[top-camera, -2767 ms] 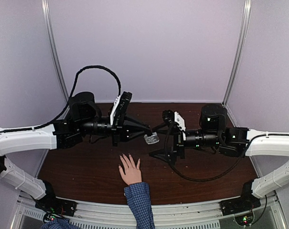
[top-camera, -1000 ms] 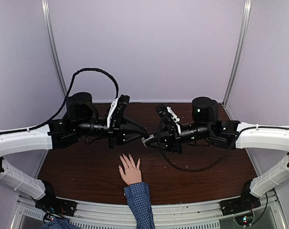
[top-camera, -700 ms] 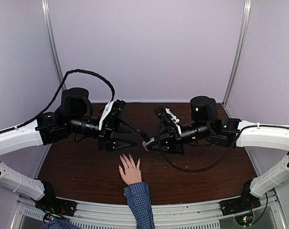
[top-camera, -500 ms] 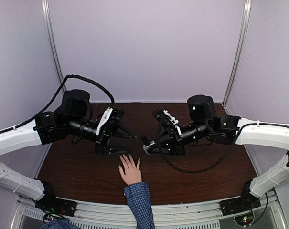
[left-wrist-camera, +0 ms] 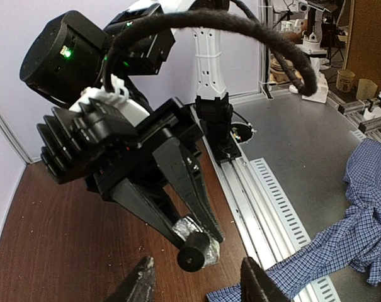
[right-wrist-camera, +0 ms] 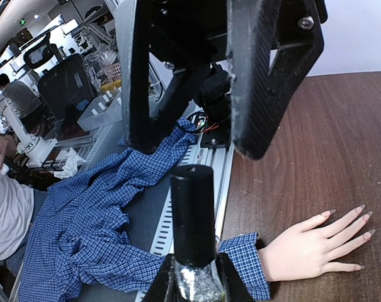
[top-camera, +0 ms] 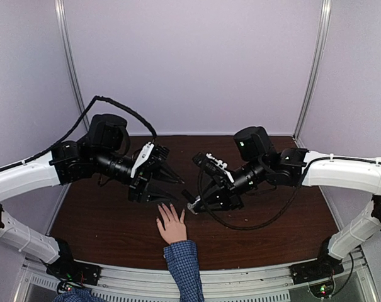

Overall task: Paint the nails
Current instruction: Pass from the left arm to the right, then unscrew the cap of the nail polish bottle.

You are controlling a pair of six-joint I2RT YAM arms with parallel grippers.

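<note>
Nails [right-wrist-camera: 367, 215] rest near the front edge of the table [top-camera: 272, 233], right gripper [right-wrist-camera: 193, 283] pinching a bottle [right-wrist-camera: 192, 217] beside them, left gripper [left-wrist-camera: 195, 284] spread.

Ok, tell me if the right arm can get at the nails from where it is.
Probably yes: the right claw, shut on the polish bottle, hangs just beyond the nails with nothing visible between them. The bottle's cap is on, though.

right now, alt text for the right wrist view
The right gripper grips a black-capped polish bottle by its base. A hand with a blue checked cuff lies flat on the table, fingers spread; the left gripper fills the top.
</note>
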